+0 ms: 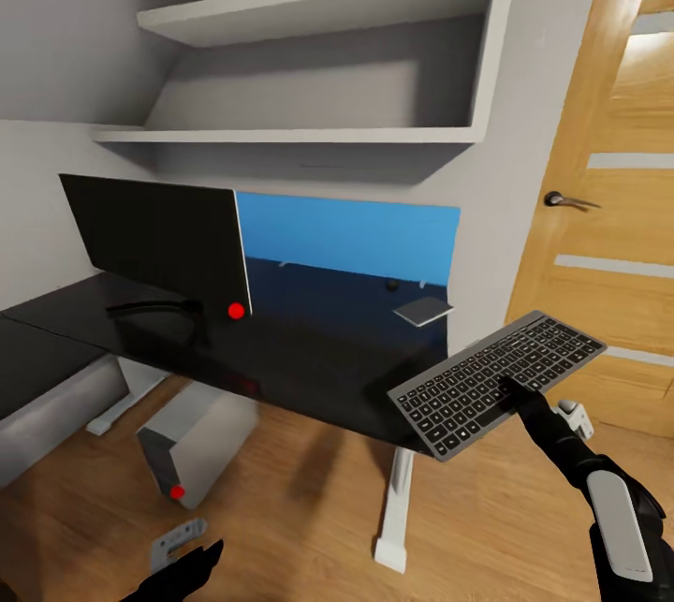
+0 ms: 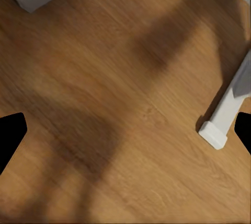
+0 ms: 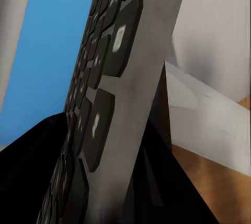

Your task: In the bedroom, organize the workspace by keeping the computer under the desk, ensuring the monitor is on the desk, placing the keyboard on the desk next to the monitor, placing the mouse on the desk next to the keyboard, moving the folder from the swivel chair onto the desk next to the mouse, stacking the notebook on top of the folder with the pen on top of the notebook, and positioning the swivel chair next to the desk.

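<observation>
Head view, left to right. The left gripper [image 1: 187, 569] hangs low over the plank floor [image 1: 309, 536]; in its wrist view the two fingertips [image 2: 11, 136] stand far apart with nothing between them, above bare floor and the foot of a white desk leg [image 2: 219, 125]. The computer [image 1: 192, 438], a grey tower with a red light, stands on the floor under the desk [image 1: 281, 359]. On the black desktop the monitor [image 1: 159, 242] stands at the left, with a red dot at its lower corner. Behind the desk runs a blue wall panel [image 1: 351, 237], with white shelves [image 1: 318, 68] above. Toward the back right of the desktop lies the notebook [image 1: 423, 310], with a tiny dark object near it, possibly the mouse [image 1: 393, 285], too small to confirm. The keyboard [image 1: 498, 379] is held tilted over the desk's front right corner, clamped by the right gripper [image 1: 520, 396] at its near long edge; the right wrist view shows the key rows close up. A wooden door [image 1: 608, 209] closes the scene at the right.
</observation>
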You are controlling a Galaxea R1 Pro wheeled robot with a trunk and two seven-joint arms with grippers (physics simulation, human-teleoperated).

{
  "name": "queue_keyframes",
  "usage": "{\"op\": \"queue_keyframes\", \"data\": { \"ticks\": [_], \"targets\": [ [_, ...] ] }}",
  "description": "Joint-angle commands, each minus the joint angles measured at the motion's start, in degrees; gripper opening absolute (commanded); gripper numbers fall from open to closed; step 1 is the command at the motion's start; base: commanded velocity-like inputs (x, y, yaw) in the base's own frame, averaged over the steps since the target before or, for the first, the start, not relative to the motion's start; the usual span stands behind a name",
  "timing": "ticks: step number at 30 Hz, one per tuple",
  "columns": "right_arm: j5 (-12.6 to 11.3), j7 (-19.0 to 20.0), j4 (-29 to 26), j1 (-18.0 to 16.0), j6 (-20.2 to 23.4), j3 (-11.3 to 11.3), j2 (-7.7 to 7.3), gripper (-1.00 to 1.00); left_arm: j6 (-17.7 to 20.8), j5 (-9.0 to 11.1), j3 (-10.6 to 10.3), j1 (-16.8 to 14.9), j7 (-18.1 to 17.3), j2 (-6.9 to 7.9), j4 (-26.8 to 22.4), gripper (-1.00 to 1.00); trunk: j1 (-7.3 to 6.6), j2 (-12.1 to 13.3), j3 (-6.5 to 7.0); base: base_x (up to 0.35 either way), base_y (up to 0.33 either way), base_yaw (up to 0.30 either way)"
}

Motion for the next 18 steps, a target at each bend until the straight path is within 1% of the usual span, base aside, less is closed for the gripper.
{"op": "queue_keyframes", "data": {
  "ticks": [1,5,6,10,13,18],
  "targets": [
    [-0.11,0.14,-0.02,-0.07,0.40,-0.11,0.03,-1.00,0.25,0.60,-0.04,-0.01,0.35,0.02,-0.09,1.00,-0.01,-0.03,-0.04,0.000,0.335,-0.264],
    [-0.11,0.24,0.01,-0.07,0.46,-0.09,-0.03,-1.00,0.25,0.60,-0.33,-0.01,0.35,0.04,-0.09,1.00,-0.01,-0.03,0.01,0.000,0.335,-0.177],
    [-0.17,1.10,0.03,-0.01,0.52,-0.09,-0.27,-1.00,0.25,0.60,-0.55,-0.01,0.35,0.08,-0.09,1.00,-0.01,-0.03,0.02,0.000,0.329,-0.036],
    [-0.19,1.64,0.03,0.01,0.49,-0.09,-0.23,-1.00,0.25,0.60,-0.64,-0.01,0.35,0.09,-0.09,1.00,-0.01,-0.03,0.02,0.000,0.269,-0.017],
    [-0.21,1.76,0.00,0.02,0.38,-0.09,-0.11,-1.00,0.25,0.60,-0.66,-0.01,0.35,0.08,-0.09,1.00,-0.01,-0.03,0.02,0.000,0.155,-0.004],
    [-0.32,1.89,-0.15,0.02,0.38,-0.09,0.01,-1.00,0.25,0.60,-0.67,-0.01,0.41,0.09,-0.02,1.00,-0.01,-0.03,0.02,0.000,0.038,-0.001]
  ]
}}
